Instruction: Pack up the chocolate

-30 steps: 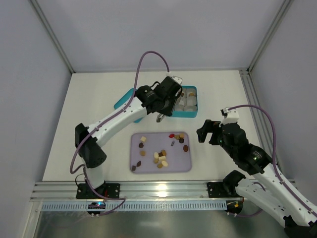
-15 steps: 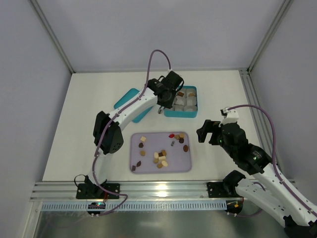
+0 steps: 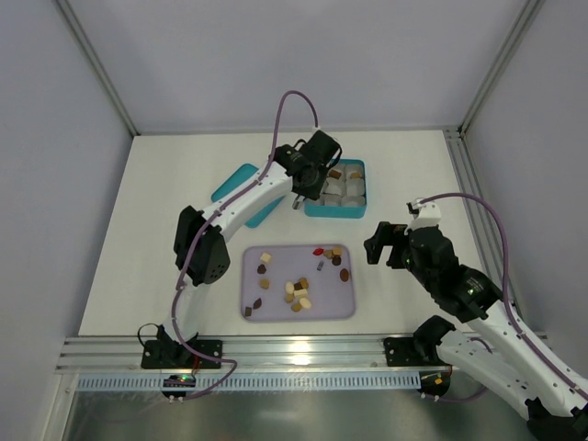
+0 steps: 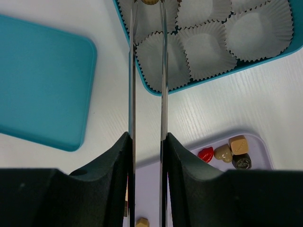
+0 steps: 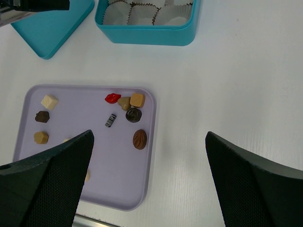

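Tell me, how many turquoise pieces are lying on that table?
2. The open box holding white paper cups sits at the far side, beyond the purple tray. Its flat lid lies beside it on the left in the overhead view. Nothing turquoise seems hidden.

The right pincer [image 5: 149, 137] gapes wide over the bench [image 5: 227, 85]. A lilac tray [image 5: 118, 189] carries chocolate [image 5: 137, 100], several pieces at its far right corner; the teal box [image 5: 142, 34] sits beyond.

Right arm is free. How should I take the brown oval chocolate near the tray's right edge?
Come straight down on the brown oval chocolate and pinch across its narrow middle: it lies flat, clear of the other pieces. The tray rim runs close along one side, so that finger may have little room.
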Robot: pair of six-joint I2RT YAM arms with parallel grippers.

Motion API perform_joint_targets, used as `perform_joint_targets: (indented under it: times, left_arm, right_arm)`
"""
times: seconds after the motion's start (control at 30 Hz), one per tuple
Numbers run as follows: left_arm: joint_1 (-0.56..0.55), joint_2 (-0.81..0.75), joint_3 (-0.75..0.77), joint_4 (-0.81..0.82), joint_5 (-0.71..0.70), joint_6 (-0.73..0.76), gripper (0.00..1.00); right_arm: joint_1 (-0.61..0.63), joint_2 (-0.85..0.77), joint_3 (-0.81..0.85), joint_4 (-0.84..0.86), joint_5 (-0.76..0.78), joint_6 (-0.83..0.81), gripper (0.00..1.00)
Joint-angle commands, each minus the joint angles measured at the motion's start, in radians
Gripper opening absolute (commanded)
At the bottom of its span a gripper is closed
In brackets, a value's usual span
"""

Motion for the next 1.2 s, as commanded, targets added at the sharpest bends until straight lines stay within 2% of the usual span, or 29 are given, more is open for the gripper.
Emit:
perform_joint_targets:
  times: [0.0, 0.37, 0.8, 1.0, 1.17]
  left_arm:
    - [0.005, 0.002, 0.025, -0.002, -0.023, 0.002, 0.33]
    - [0.003, -0.008, 0.025, -0.005, -0.020, 0.005, 0.41]
    - [-0.043, -0.127, 0.004, 0.007, 0.016, 0.010, 0.41]
    - [-0.107, -0.236, -0.088, 0.004, 0.006, -0.008, 0.41]
    - [-0.200, -0.324, -0.226, -0.004, 0.002, -0.057, 0.41]
  right_arm:
    - [-0.004, 0.000, 0.040, 0.025, 0.008, -0.015, 1.00]
    - [-0.004, -0.001, 0.035, 0.022, 0.006, -0.010, 1.00]
    - [-0.004, -0.004, 0.038, 0.022, 0.013, -0.009, 1.00]
    - [-0.004, -0.009, 0.037, 0.019, 0.013, -0.009, 1.00]
    - [-0.004, -0.021, 0.032, 0.008, 0.022, -0.004, 1.00]
